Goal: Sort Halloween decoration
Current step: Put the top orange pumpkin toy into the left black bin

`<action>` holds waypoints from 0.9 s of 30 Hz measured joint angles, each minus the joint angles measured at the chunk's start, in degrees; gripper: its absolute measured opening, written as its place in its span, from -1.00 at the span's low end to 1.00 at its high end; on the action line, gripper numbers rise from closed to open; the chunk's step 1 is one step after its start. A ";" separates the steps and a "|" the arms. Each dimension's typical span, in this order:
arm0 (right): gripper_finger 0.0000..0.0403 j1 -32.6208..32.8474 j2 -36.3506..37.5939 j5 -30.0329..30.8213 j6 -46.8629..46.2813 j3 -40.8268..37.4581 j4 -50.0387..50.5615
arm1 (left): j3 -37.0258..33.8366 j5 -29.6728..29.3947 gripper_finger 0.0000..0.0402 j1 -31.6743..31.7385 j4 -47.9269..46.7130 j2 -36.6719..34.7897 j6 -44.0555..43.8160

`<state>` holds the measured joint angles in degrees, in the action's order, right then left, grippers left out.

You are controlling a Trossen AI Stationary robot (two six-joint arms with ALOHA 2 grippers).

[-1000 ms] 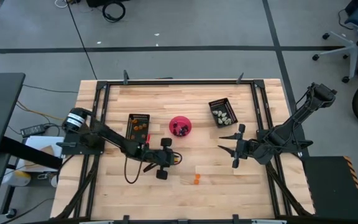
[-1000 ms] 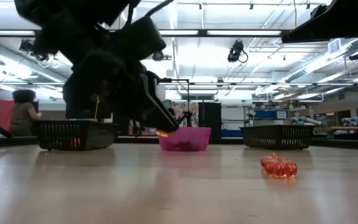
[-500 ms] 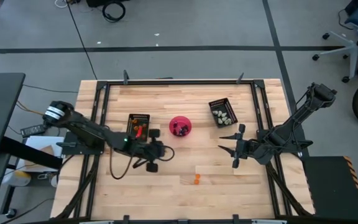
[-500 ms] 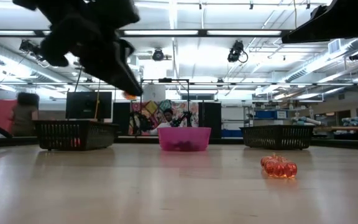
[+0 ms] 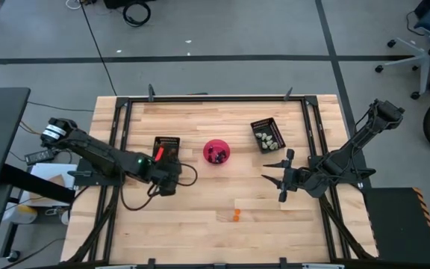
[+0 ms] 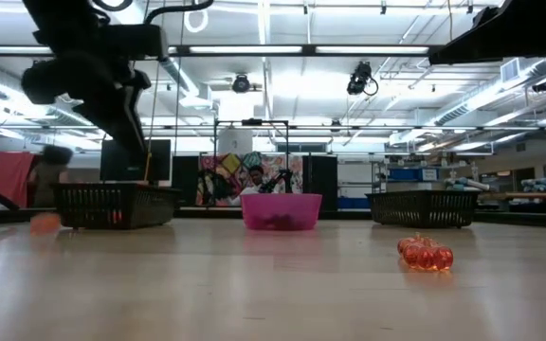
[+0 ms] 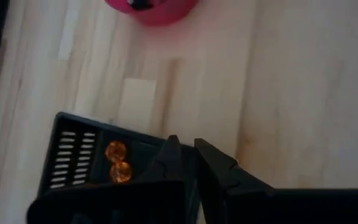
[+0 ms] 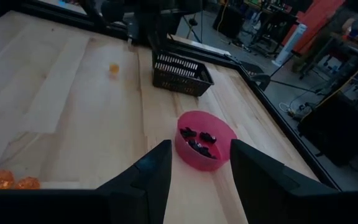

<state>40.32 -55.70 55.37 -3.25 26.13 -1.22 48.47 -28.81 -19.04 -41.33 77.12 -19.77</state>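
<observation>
Desk (image 5: 222, 127): pale wooden top inside a dark frame, centre of the high view.

Left pincer (image 7: 187, 148): at the near end of the left black tray (image 5: 166, 149), left of centre in the high view. In the left wrist view its two dark fingers stand close together with only a thin gap; nothing shows between them.

Right pincer (image 5: 274, 175): right of centre in the high view, over bare desk below the right tray, fingers spread wide, holding nothing.

Left black tray: rectangular, slotted walls; orange trinkets (image 7: 117, 161) lie inside it.

Pink bowl (image 5: 216, 151): round, middle of the desk between the two trays; black trinkets (image 8: 198, 137) lie in it.

Right black tray (image 5: 267, 134): rectangular, upper right of centre, turned at an angle; whitish-grey trinkets (image 5: 268, 137) inside.

Loose orange trinkets (image 5: 236, 215): a small cluster on bare desk, lower centre of the high view, well apart from both pincers.

Single orange trinket (image 6: 45, 222): blurred, far left of the low view, in front of the left tray; cannot tell whether it touches the desk.
</observation>
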 joint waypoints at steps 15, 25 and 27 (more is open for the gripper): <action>-0.17 0.00 -0.07 -0.21 0.66 0.00 0.01 | 0.00 33.18 -0.93 -17.18 -3.07 0.90 -34.05; -0.17 -0.61 -0.07 0.33 5.48 0.00 -1.77 | -0.02 27.90 -0.53 -23.24 -3.74 7.56 -45.32; -0.17 -1.08 -0.07 0.35 6.02 0.00 -1.76 | -0.02 27.17 -0.41 -24.00 -3.41 9.17 -45.59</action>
<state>39.23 -55.77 55.72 2.78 26.13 -2.98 48.45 -1.63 -43.04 -44.74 86.29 -65.37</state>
